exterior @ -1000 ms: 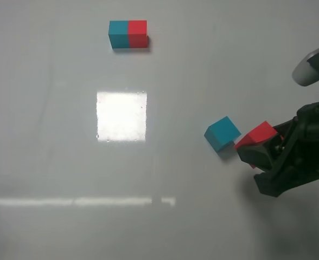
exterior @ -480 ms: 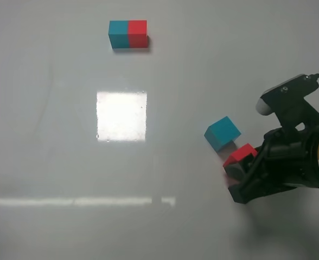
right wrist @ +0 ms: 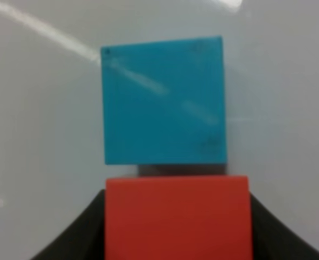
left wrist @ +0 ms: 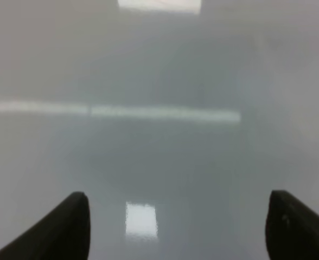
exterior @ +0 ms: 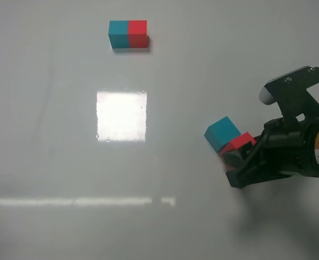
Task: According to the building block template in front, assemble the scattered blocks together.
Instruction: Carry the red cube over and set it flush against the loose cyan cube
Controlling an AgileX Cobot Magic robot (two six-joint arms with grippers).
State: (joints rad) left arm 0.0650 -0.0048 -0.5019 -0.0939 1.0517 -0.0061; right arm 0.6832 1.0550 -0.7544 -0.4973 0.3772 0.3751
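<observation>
Grey tabletop (exterior: pixel 51 162): right gripper (exterior: pixel 237 153) clamps red cube (exterior: pixel 241 142) at right of frame, just beside teal cube (exterior: pixel 221 131); template bar (exterior: pixel 128 34) upper centre; left gripper (left wrist: pixel 178 219) spread wide, holding nothing.

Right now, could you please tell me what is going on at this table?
The right pincer grips the red cube and has it right beside the teal cube, on the side nearer the arm; whether they touch is unclear. The small teal-and-red sample bar sits apart at the far side of the table. The left pincer hangs open over the table, holding nothing.
</observation>
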